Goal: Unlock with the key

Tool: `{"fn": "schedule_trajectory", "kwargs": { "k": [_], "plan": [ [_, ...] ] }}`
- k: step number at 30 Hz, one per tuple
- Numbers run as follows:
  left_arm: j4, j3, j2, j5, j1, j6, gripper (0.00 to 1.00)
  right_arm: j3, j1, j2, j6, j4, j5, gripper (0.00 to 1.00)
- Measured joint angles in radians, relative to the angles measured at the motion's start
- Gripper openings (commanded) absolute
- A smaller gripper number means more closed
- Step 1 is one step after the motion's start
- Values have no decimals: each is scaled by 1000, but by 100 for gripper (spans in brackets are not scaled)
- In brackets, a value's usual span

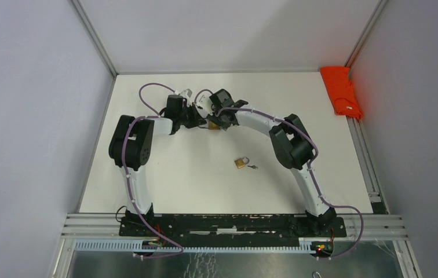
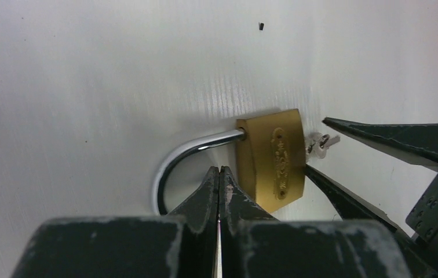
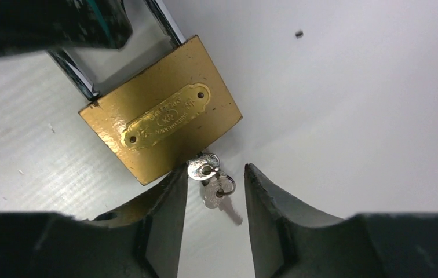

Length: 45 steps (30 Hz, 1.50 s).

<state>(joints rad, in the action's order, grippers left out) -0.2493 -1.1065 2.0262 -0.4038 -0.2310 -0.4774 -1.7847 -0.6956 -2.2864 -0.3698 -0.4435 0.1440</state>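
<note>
My left pincer [image 2: 219,171] is clenched empty beside the brass padlock [image 2: 272,159] on the table [image 1: 176,185]; my right pincer [image 3: 214,174], released, straddles its key [image 3: 203,169].

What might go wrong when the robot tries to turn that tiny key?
The right pincer stands open around both the key in the padlock and a spare key dangling from its ring, so it may pinch the wrong one. The left pincer is shut by the shackle and seems to grip nothing, so the padlock may slide or twist.
</note>
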Motion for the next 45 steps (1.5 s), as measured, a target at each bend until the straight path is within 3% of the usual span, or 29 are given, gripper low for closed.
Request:
{"fn": "schedule_trajectory", "kwargs": {
  "k": [9, 20, 30, 35, 40, 43, 45],
  "plan": [
    [0, 0, 0, -5, 0, 0, 2, -84, 29, -52, 53, -34, -156, 27],
    [4, 0, 3, -44, 0, 1, 2, 145, 83, 73, 162, 105, -409, 19],
    [2, 1, 8, -101, -3, 2, 2, 282, 142, 101, 428, 230, -745, 17],
    [1, 1, 8, -116, -8, 3, 2, 330, 167, 109, 534, 286, -804, 36],
    [1, 9, 3, -87, -14, 3, 2, 370, 175, 147, 549, 305, -780, 47],
    [14, 48, -45, -5, -14, 1, 2, 404, 174, 194, 535, 289, -721, 69],
    [35, 80, -101, 67, -14, -4, 3, 406, 168, 226, 512, 263, -661, 75]
  ]
}}
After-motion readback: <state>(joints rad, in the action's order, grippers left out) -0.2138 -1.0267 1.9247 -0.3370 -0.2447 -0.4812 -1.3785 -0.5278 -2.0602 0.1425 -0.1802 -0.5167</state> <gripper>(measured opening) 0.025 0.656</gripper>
